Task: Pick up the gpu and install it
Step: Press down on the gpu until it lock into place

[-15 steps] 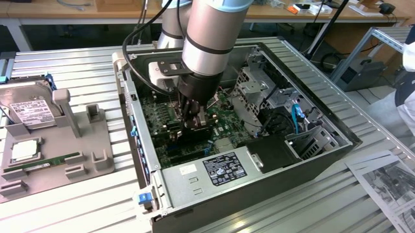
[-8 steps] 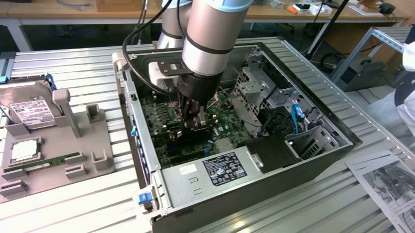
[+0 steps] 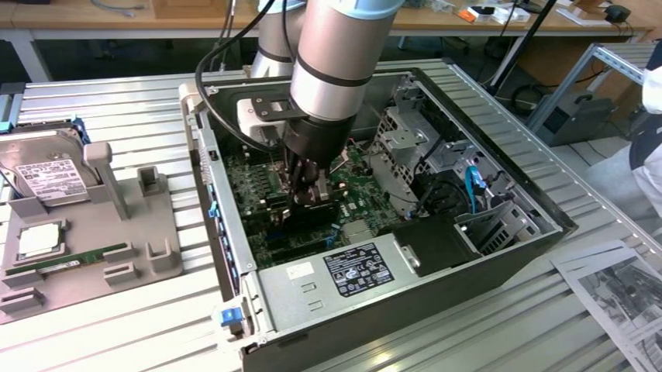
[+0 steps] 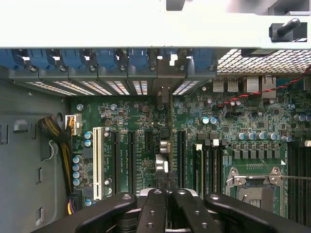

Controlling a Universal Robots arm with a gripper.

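Note:
The gpu shows edge-on in the wrist view as a thin dark card. It runs from my fingers toward the case's rear slot openings, with its silver bracket end at that wall. It stands upright over the green motherboard, between the black expansion slots; I cannot tell whether it is seated. My gripper is shut on its near end. In the exterior view the gripper reaches down inside the open computer case, with the dark gpu just below the fingers.
A grey fixture at the exterior view's left holds a hard drive, a processor and a green memory stick. Inside the case are the power supply and drive cage. A person's sleeve is at the right edge.

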